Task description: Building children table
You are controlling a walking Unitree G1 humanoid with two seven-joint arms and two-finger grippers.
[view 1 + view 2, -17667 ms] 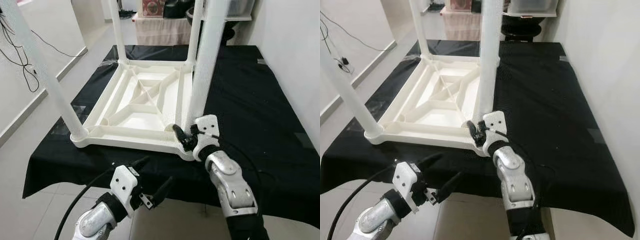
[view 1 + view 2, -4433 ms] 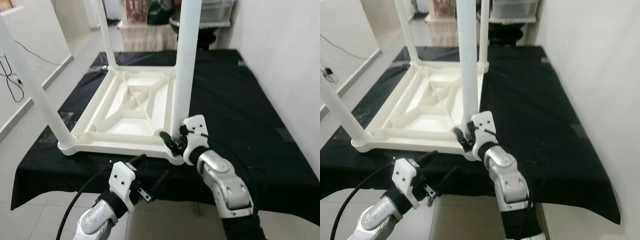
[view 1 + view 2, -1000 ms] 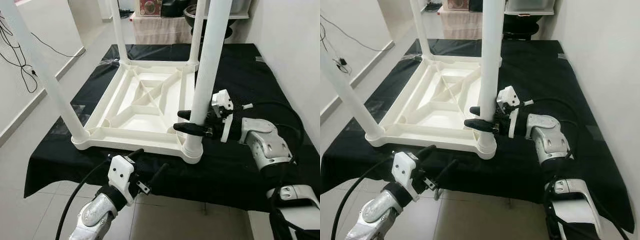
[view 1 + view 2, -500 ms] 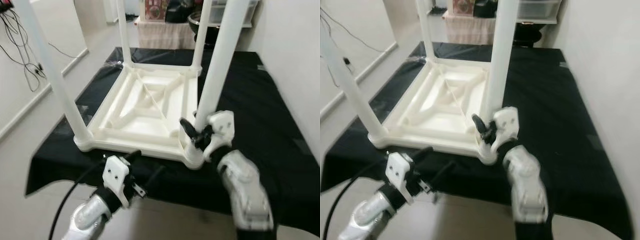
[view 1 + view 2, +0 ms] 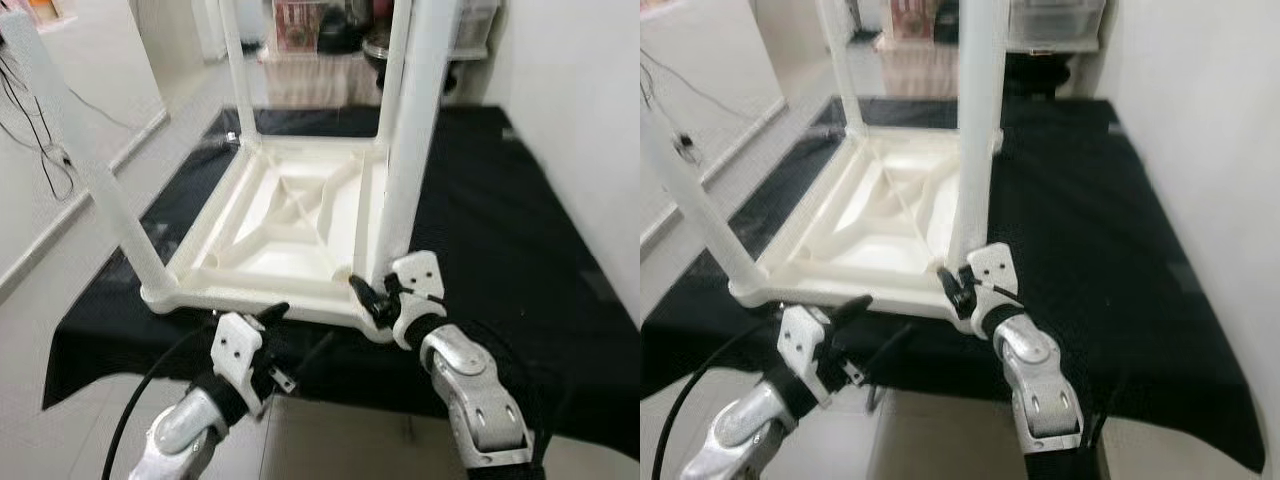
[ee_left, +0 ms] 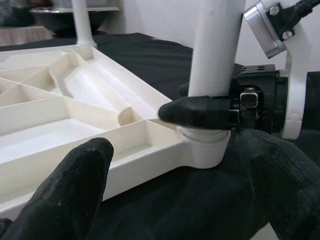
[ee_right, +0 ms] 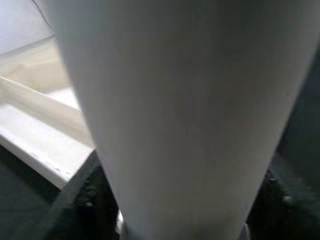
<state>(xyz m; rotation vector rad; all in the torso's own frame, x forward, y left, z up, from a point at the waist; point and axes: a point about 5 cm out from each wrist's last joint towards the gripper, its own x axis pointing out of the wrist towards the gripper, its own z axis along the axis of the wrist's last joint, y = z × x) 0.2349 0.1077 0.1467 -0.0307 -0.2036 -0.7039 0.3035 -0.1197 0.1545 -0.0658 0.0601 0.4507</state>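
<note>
On the black-draped tabletop (image 5: 500,230) the white children's table (image 5: 290,215) is lying upside down, legs up. At its near right corner we are clamping our right hand (image 5: 372,298) around the base of the nearest leg (image 5: 405,150). Our left hand (image 5: 295,335) is hovering off the near edge, fingers (image 6: 75,190) spread, holding nothing.

**Plastic, cloth and rubber**

The upturned children's table (image 5: 290,220) is smooth white plastic with a slight sheen. The black cloth (image 5: 500,220) on my counter looks matt. My right pincer (image 6: 200,111) has matt black, finely textured fingers.
</note>
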